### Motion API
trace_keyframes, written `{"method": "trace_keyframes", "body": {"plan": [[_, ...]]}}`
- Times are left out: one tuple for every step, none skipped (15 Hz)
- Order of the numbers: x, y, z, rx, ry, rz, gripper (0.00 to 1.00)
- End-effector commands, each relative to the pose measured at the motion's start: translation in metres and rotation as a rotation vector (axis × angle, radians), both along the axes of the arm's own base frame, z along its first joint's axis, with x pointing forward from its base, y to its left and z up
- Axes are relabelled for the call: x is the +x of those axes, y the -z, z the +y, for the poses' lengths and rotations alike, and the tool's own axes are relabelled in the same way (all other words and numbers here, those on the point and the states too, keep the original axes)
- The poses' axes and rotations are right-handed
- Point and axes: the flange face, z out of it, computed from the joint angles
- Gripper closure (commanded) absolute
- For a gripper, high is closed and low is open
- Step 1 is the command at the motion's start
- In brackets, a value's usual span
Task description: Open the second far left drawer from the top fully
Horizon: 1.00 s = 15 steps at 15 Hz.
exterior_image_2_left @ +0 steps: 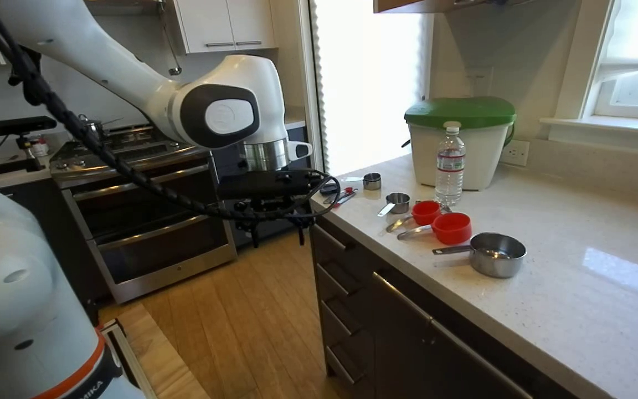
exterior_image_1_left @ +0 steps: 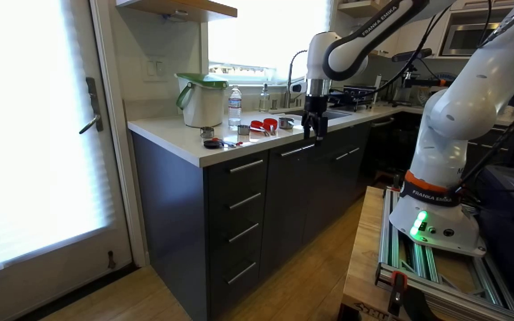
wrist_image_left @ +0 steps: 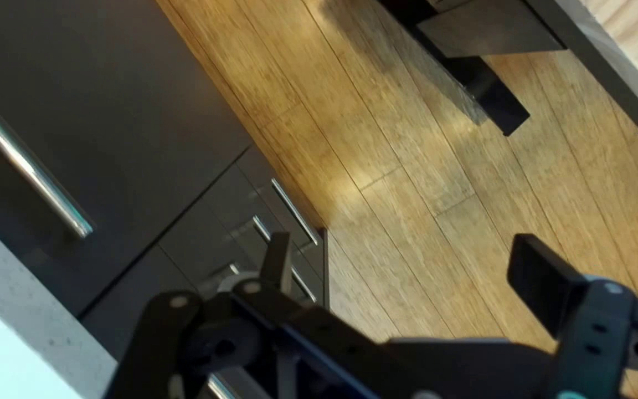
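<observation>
Under the counter, second drawer closed; jaws wide, empty, presumably to straddle its handle, between seven and eight o'clock from them in an exterior view.

Bin, bottle, cups on countertop

Four stacked drawers; two red cups; three metal cups; one water bottle; one lidded bin.
</observation>
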Motion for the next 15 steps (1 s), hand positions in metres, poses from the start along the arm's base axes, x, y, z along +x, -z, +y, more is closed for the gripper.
{"method": "trace_keyframes", "body": {"plan": [[0.013,-0.004,0.031,0.062,-0.16,-0.075,0.0],[0.016,-0.005,0.041,0.067,-0.218,-0.082,0.0],[0.012,-0.008,0.028,0.043,-0.134,-0.063,0.0],[0.014,-0.009,0.036,0.048,-0.171,-0.072,0.0],[0.015,-0.009,0.04,0.049,-0.19,-0.075,0.0],[0.015,-0.009,0.042,0.049,-0.199,-0.075,0.0],[0.015,-0.009,0.042,0.049,-0.203,-0.075,0.0],[0.015,-0.009,0.042,0.049,-0.206,-0.075,0.0],[0.015,-0.009,0.042,0.049,-0.208,-0.075,0.0],[0.015,-0.009,0.042,0.049,-0.209,-0.075,0.0],[0.015,-0.009,0.042,0.049,-0.209,-0.075,0.0],[0.019,0.0,0.044,0.028,-0.247,-0.073,0.0],[0.022,0.007,0.045,0.01,-0.253,-0.07,0.0],[0.023,0.018,0.049,0.021,-0.27,-0.048,0.0],[0.025,0.027,0.052,0.014,-0.282,-0.047,0.0]]}}
